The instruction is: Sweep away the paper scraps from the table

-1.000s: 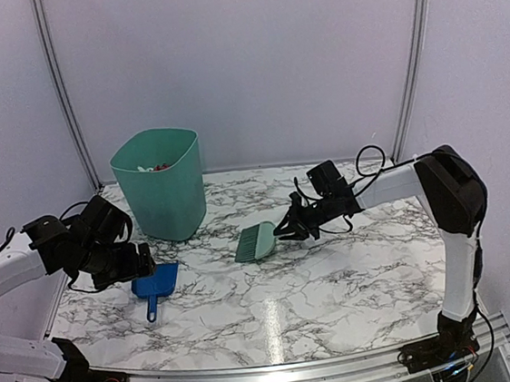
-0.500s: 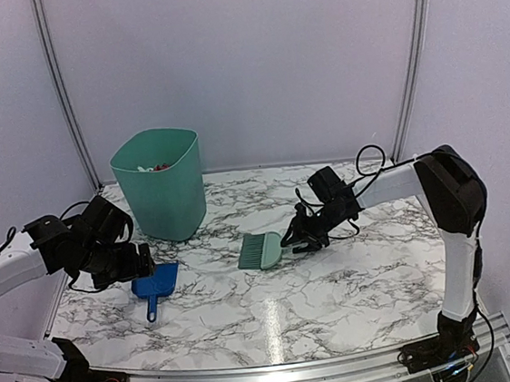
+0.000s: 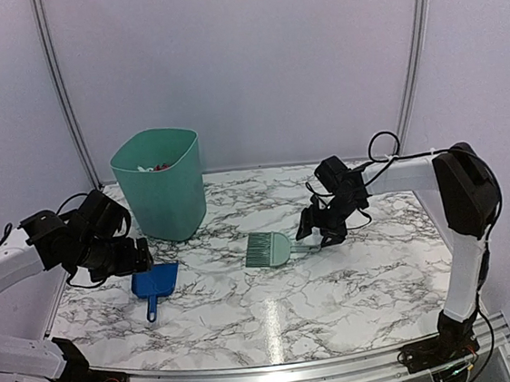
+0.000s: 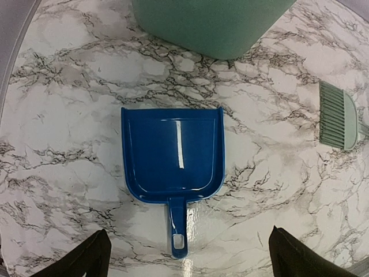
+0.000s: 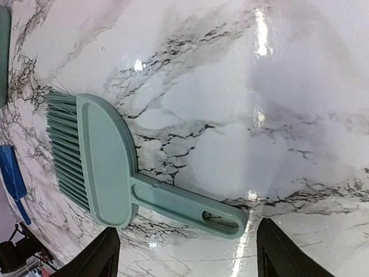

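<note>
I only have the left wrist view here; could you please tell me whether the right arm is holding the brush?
Observer: No. In the right wrist view the brush lies flat on the table, and the right fingers stand open over its handle end, not closed on it.
Operator: Thanks. Is anything inside the bin?
Observer: Yes, the top view shows small pale and reddish paper scraps inside the green bin.
Operator: Which way does the brush handle point?
Observer: Rightward in the top view, with the bristles toward the blue dustpan.

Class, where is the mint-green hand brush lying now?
In the top view, the brush lies flat on the table, just left of the right gripper, the blue dustpan farther left.
</note>
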Available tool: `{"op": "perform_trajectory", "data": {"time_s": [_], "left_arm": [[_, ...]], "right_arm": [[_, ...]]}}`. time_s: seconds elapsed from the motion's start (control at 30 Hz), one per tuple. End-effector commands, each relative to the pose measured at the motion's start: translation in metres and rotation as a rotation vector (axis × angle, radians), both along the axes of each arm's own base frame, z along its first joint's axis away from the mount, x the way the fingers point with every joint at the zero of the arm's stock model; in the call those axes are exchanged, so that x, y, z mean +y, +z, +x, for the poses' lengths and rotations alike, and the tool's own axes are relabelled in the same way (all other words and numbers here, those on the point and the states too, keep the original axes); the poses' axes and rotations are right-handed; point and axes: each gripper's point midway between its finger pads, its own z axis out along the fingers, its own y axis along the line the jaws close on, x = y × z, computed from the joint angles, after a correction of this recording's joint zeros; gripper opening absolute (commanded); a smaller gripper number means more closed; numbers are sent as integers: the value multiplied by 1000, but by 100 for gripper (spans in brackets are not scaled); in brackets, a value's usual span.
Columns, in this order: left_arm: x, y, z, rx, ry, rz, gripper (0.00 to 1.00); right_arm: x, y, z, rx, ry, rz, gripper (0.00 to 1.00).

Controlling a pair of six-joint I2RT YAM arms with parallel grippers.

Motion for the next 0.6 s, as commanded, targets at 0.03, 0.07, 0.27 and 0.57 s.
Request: {"op": "perform_trajectory", "data": {"time_s": [0.03, 0.07, 0.27, 0.57], "left_arm": [[6, 35, 13, -75, -17, 48, 99], [6, 42, 15, -90, -23, 53, 99], [19, 101, 32, -222, -44, 111, 99], [48, 185, 46, -442, -12, 200, 99]], "right_arm": [[-20, 41, 13, -96, 1, -93, 73], [-22, 50, 15, -116, 1, -105, 74], [-35, 121, 31, -287, 39, -177, 80], [-63, 264, 45, -687, -27, -217, 90]]}}
